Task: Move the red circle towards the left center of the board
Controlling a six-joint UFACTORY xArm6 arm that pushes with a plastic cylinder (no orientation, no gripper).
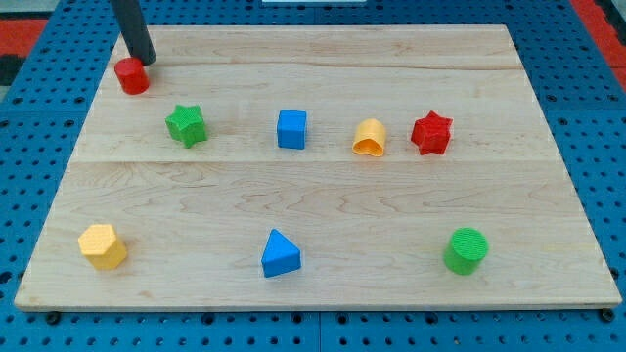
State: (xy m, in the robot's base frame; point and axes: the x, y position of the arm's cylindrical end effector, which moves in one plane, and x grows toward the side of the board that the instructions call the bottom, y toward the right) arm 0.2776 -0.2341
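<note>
1. My tip [145, 59] touches the top right edge of the red circle [131, 75], which sits near the counter's [323, 210] top left corner
2. No claw shows on the rod, so its state cannot be told
3. From the red circle, the green star [186, 125] lies down and right; the blue cube [291, 129], orange block [370, 138] and red star [431, 133] follow rightward

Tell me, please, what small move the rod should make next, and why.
Probably push toward the view's bottom: my tip sits just above and right of the red circle at the board's top-left corner, and left center lies below, left of the green star.
</note>
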